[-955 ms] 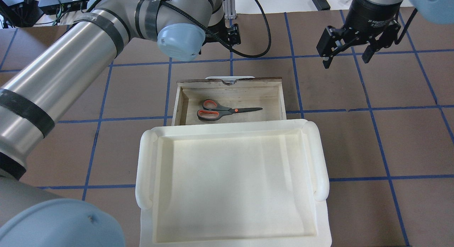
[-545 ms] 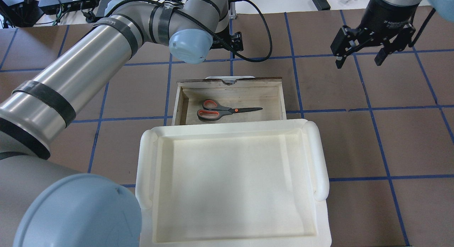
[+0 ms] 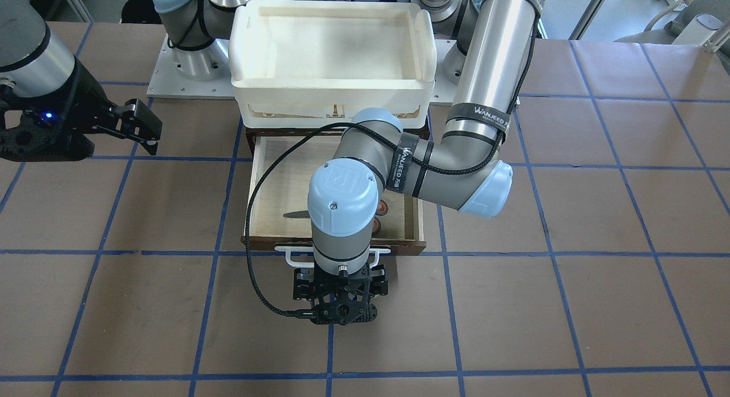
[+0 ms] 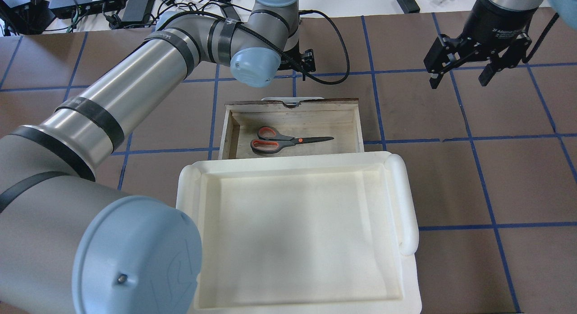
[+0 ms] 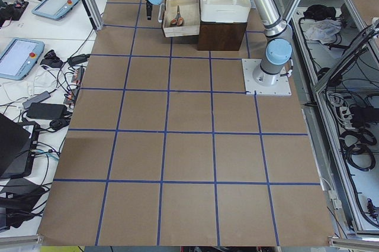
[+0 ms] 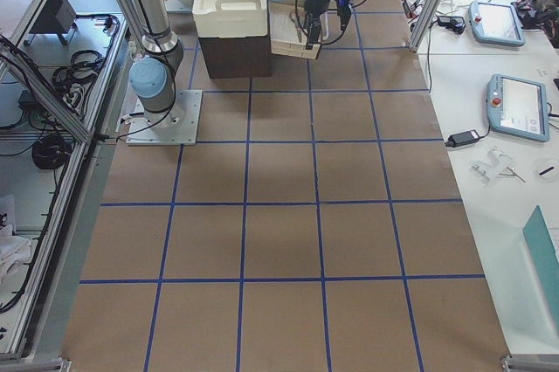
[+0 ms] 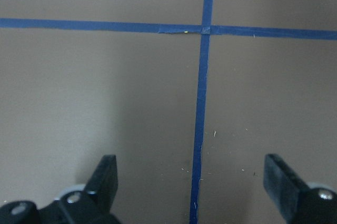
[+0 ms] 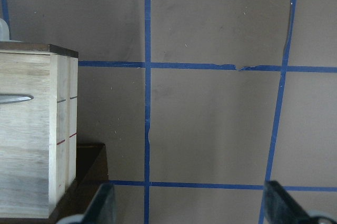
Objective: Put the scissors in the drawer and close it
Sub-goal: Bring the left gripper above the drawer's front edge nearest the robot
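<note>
left claw [image 7: 194, 179] hangs just outside the drawer [image 4: 293, 107], in front of its dark brown front panel [image 3: 399, 247] and white bar handle [image 3: 291, 254]. its two fingers [image 7: 105, 174] are spread wide and hold nothing, with bare counter [image 4: 451, 192] below them. right claw [image 4: 460, 77] is also spread and empty, well off to one side of the drawer.

the scissors [image 4: 288, 141] lie flat inside the drawer on the pale wood, blades along its length. the drawer is pulled out from the dark brown cabinet [image 5: 222, 36] beneath the white plastic tray [image 4: 288, 163].

judged from this, only the closing is left. the left claw should probably drop until a finger is level with the front panel. it should meet the panel near the middle of the handle and push straight toward the cabinet. an off-centre push could skew the drawer and jam it. a gentle pace should keep the scissors from sliding.

count: two claws, one pair of scissors, one drawer, one handle, one tray, one cabinet.
</note>
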Controlling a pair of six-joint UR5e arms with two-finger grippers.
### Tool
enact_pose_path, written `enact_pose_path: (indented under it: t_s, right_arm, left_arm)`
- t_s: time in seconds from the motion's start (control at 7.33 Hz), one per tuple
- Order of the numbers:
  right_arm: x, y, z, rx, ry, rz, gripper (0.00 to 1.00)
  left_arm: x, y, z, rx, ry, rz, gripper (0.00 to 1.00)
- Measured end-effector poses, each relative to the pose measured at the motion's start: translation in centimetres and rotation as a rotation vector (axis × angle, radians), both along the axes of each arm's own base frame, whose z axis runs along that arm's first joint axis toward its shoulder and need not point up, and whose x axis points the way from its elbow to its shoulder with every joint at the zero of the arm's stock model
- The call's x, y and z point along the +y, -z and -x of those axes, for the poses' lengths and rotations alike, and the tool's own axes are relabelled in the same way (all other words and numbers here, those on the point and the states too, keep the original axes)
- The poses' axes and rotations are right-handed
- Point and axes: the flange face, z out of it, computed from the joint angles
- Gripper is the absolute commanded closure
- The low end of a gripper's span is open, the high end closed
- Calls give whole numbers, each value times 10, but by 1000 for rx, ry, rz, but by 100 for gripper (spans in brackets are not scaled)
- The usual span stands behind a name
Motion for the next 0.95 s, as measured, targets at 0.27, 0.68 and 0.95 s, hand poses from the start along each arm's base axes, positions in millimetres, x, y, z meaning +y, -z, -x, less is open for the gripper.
enact_pose_path:
  t_s: [0.27, 0.68, 0.95]
  right_arm:
    - [0, 1, 0, 0, -3, -2, 0]
    - [0, 0, 0, -3, -5, -1, 0]
    - [1, 0, -1, -4, -6, 1, 0]
  left_arm:
    - [0, 22, 6, -14, 5, -30, 0]
    - [1, 37, 7, -27, 8, -63, 0]
    - [2, 42, 6, -32, 9, -81, 0]
